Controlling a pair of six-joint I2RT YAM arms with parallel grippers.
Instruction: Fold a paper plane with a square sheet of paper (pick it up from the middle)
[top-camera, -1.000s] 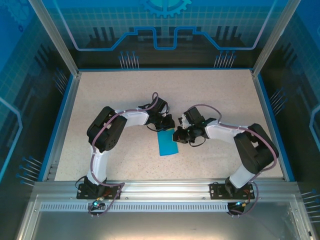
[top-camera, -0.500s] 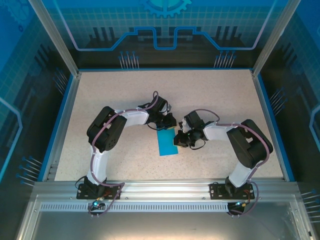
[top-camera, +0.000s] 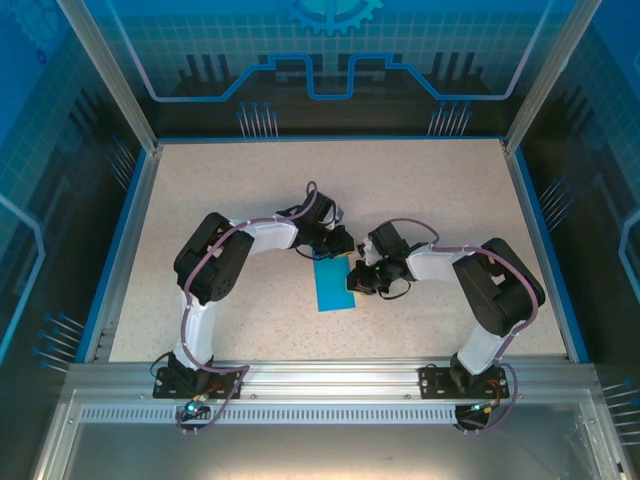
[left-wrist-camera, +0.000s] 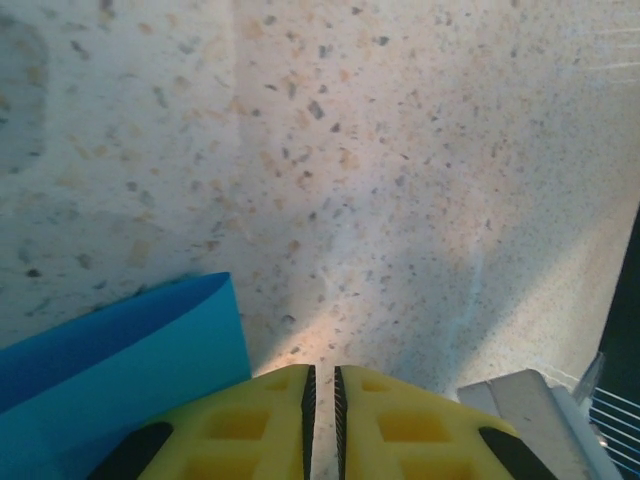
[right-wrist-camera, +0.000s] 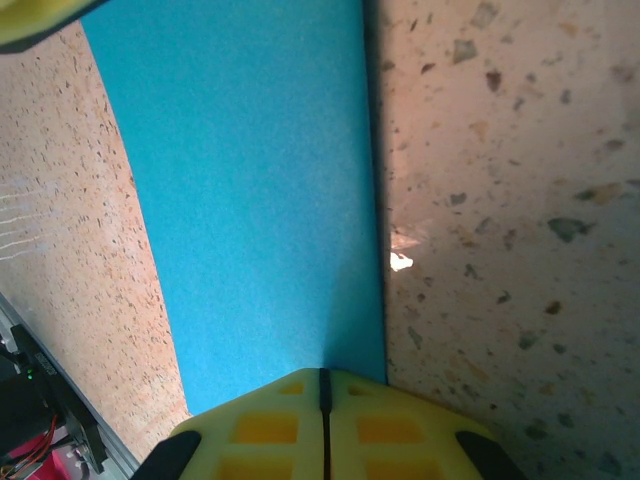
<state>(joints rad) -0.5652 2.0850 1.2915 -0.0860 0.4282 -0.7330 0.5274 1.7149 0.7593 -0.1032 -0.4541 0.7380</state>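
smooth teal paper sheet (top-camera: 333, 287), folded rectangular, on speckled table (top-camera: 250, 200).

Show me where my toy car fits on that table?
Bare: the far half of the speckled beige table, between the arms and its blue back rim, and the near strip between the arm bases. Crowded: the middle, where left gripper and right gripper meet at the folded teal-blue paper sheet.
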